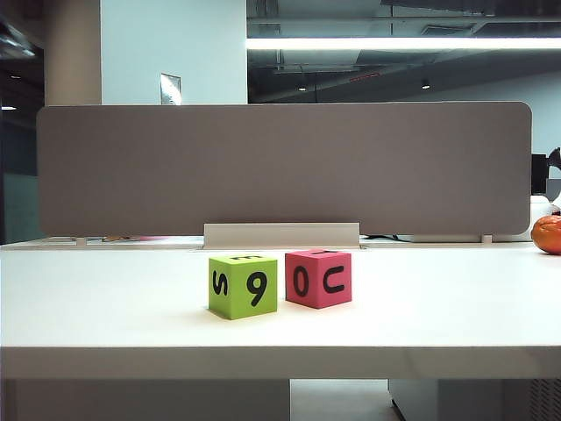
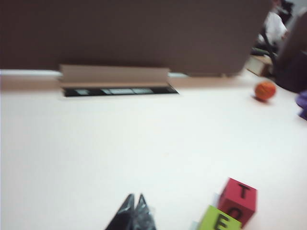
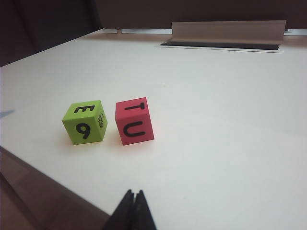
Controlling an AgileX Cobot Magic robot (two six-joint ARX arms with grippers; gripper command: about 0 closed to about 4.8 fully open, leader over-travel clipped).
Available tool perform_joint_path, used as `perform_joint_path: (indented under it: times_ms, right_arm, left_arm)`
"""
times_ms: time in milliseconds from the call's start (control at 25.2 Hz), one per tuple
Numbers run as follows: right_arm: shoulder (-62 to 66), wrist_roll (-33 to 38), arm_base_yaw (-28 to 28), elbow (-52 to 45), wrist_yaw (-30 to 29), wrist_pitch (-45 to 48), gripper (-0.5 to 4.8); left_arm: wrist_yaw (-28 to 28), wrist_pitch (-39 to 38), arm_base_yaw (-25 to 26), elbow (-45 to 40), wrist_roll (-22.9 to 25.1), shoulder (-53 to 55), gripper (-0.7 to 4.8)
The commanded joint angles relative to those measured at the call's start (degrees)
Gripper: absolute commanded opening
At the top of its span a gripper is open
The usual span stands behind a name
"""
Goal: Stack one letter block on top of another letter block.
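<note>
White counter [image 1: 105, 307] fronts a grey partition [image 1: 280, 167] in a dim office, an orange ball [image 1: 548, 234] at its far edge. On it the lime-green block [image 1: 243, 286] sits just beside the pink-red block [image 1: 318, 277], a narrow gap between them, neither stacked. The left pincer [image 2: 135, 210], tips pressed together and empty, hovers short of the green block; the right pincer [image 3: 134, 206], likewise pressed shut, hangs back from both. A clean lift likely demands spreading the tips first, then squaring them across the green block's free sides.
</note>
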Motion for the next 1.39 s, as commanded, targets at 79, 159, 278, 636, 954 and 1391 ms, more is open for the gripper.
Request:
perform_joint_path:
  times_ms: [79,159,278,636,954,1391]
  right_arm:
    - [-0.1,0.2,0.2,-0.3,0.0,0.6,-0.01]
    - [-0.1,0.2,0.3,-0.3,0.0,0.6,-0.01]
    - [-0.1,0.2,0.3,-0.3,0.0,0.6,-0.01]
    - [-0.1,0.2,0.3,-0.3,0.0,0.6,-0.01]
    - [-0.1,0.2,0.3,-0.3,0.0,0.6,-0.01]
    - [-0.1,0.2,0.3,-0.3,0.0,0.5,-0.01]
  left_arm:
    - [-0.1,2.1,-4.4,2.2,-0.1,7.7,0.01]
    - [0.0,2.2,-6.3,3.3,-0.1,11.9,0.41]
    - [-0.2,2.4,-9.2,4.6,-0.1,17.4,1.00]
    - [-0.3,5.7,-15.6,8.4,-0.1,32.7,1.38]
    - [-0.4,5.7,-19.3,13.1,0.5,40.5,1.56]
    - [-4.3,5.5,-25.1,17.4,8.0,47.1,3.81]
